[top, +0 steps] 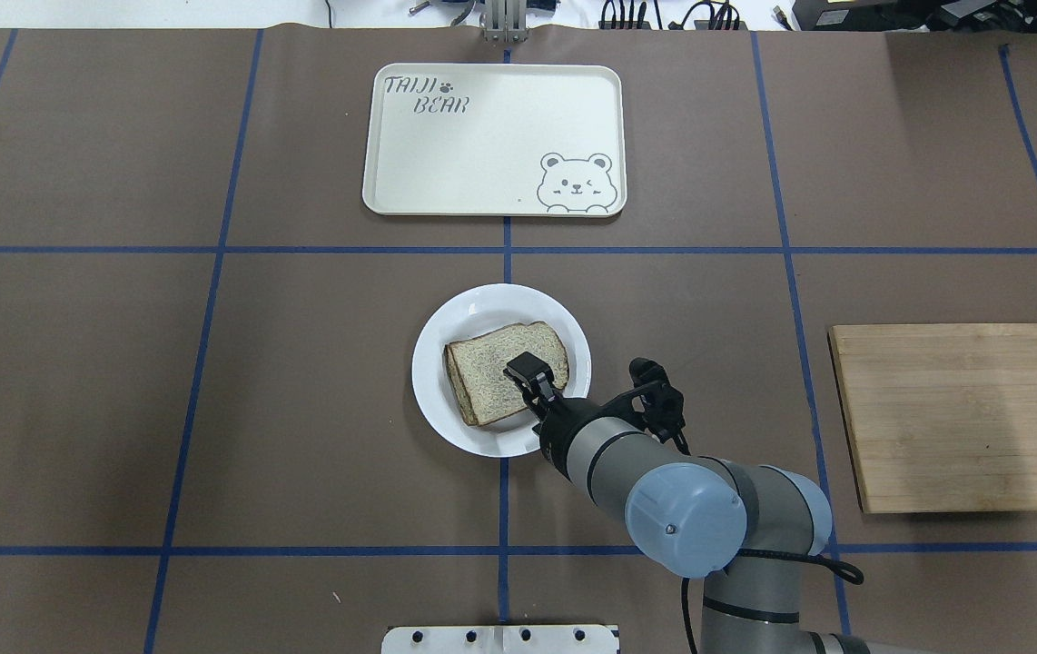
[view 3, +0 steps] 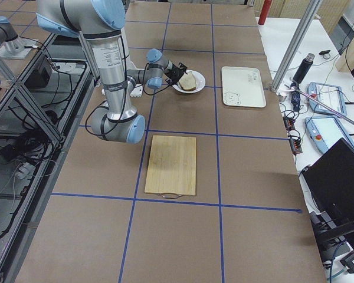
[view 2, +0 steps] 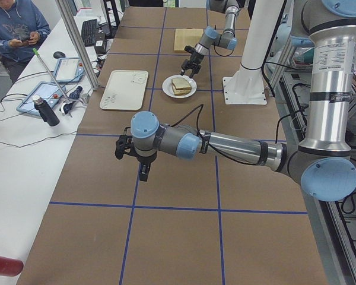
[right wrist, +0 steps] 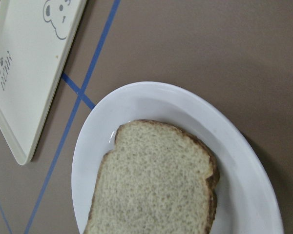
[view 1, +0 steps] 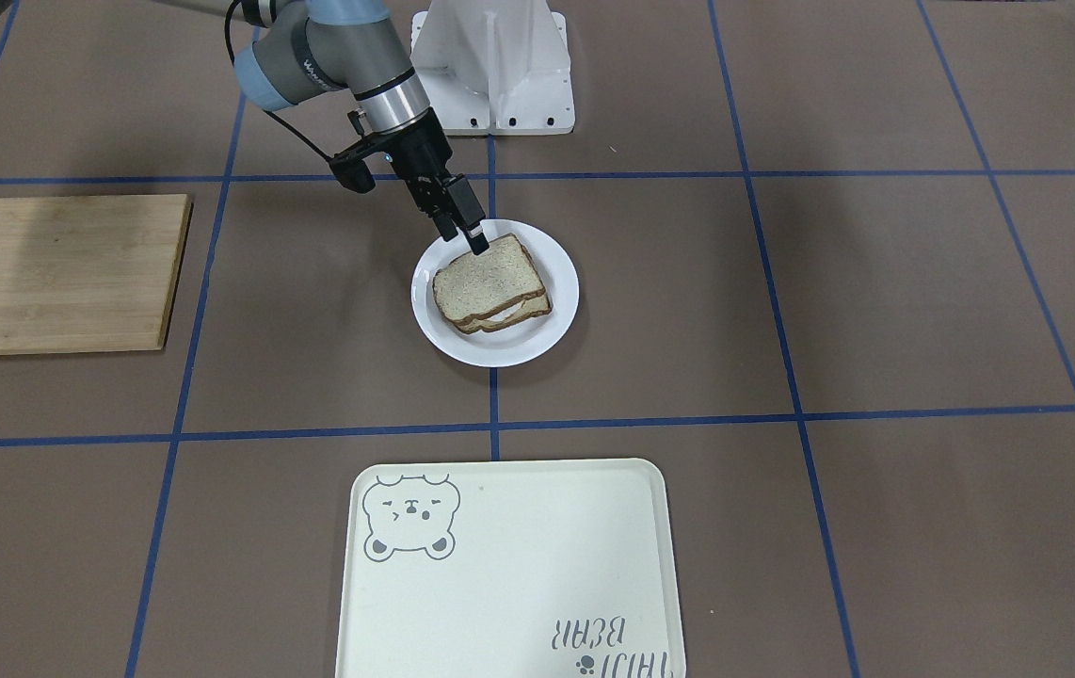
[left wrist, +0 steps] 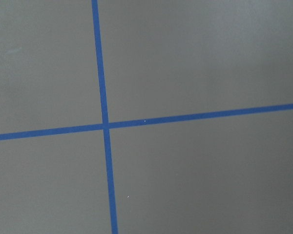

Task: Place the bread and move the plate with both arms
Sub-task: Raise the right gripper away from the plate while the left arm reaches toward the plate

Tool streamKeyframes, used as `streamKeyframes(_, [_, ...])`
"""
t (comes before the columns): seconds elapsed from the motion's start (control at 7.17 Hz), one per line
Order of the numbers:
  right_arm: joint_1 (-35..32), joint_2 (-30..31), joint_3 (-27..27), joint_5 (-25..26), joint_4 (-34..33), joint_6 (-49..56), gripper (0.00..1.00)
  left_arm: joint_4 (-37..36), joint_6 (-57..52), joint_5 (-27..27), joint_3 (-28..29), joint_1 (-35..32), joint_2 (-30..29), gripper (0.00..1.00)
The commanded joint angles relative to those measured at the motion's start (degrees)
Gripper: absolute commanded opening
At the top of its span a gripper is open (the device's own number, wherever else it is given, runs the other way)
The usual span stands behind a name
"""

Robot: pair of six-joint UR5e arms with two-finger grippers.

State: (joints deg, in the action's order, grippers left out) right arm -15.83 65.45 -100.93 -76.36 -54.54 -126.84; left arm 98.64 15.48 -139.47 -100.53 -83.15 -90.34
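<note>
Bread [view 1: 486,282] stacked on plate [view 1: 537,344], tray [view 1: 509,574] nearby
Left gripper [view 2: 143,173] shows only from the side; neither it nor right gripper [view 1: 467,239] reveals its grip.

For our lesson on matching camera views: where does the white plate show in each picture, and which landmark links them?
Exterior front-facing: plate centre, slightly above middle.
Overhead exterior: plate centre.
Exterior left: plate upper middle, far.
Exterior right: plate upper middle, far.
Left wrist: not in it.
Right wrist: plate fills lower half.
Shared landmark: bear-print tray, across a blue tape line from the plate.
</note>
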Motion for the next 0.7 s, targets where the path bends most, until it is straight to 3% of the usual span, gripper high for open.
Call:
streamKeyframes(0.0, [-8.99,3.17,-0.14,-13.04,-0.04,16.73,1.0,9.13,19.89,-0.19,-1.59,8.92,-2.54,0.98])
streamKeyframes(0.28, [-20.5,5.81,0.03,-27.89,-1.96,29.21,1.0,13.94,39.55,-0.01,-1.68,18.85,-9.46,0.98])
streamKeyframes(0.56, [-27.56,7.75,0.12,-34.72,-5.75,41.72,1.0,16.82,53.71,3.65,-2.04,29.06,-15.98,0.99])
